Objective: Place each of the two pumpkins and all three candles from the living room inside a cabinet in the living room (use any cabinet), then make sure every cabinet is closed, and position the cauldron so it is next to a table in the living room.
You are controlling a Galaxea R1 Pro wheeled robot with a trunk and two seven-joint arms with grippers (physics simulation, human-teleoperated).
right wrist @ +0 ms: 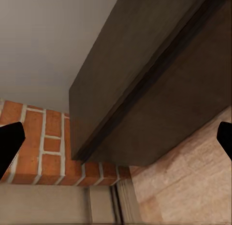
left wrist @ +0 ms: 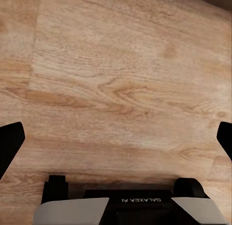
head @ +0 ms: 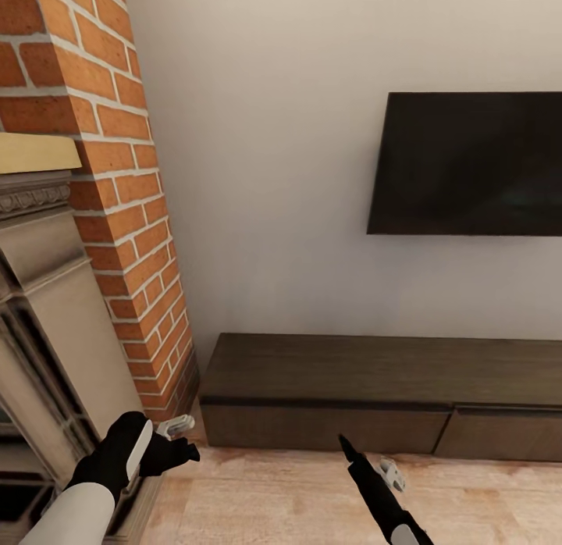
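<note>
The cabinet (head: 328, 393) sits low against the wall, just right of the brick chimney (head: 133, 217), drawers shut, so I'd square up close before reaching for a drawer front. Both arms hang low before the cabinet: left gripper (head: 176, 443) over bare wooden floor (left wrist: 121, 90), right gripper (head: 375, 467) aimed at the cabinet's corner. Both grippers' fingers are spread apart, holding nothing.

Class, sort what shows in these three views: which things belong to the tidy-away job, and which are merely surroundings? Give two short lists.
Belongs to the job:
- cabinet, drawer fronts shut
- left gripper, open, empty
- right gripper, open, empty

Merely surroundings:
- brick chimney
- fireplace surround
- wall television
- wooden floor
</note>
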